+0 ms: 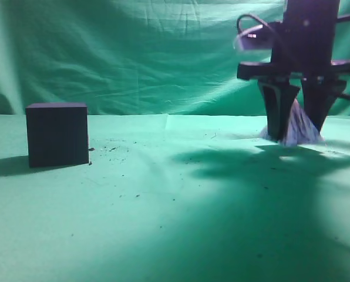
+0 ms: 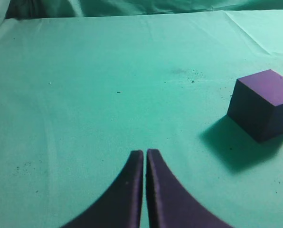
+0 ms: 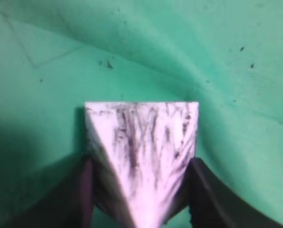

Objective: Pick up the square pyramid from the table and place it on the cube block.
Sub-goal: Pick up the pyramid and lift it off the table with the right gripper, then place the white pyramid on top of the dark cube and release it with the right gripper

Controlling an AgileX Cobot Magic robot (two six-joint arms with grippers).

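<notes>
The square pyramid [image 1: 298, 128], pale lilac-white with dark streaks, rests on the green table [image 1: 175, 200] at the far right. My right gripper [image 1: 297, 135] stands over it with one finger on each side; in the right wrist view the fingers [image 3: 140, 164] press against the pyramid [image 3: 141, 135]. The dark cube block [image 1: 57, 134] stands at the left, far from the pyramid. In the left wrist view the cube [image 2: 265, 102] lies to the right of my left gripper [image 2: 145, 153], which is shut and empty above bare cloth.
A green cloth backdrop [image 1: 134, 53] hangs behind the table. Small dark crumbs [image 1: 113, 148] are scattered to the right of the cube. A stretch of green cloth lies between the cube and the pyramid.
</notes>
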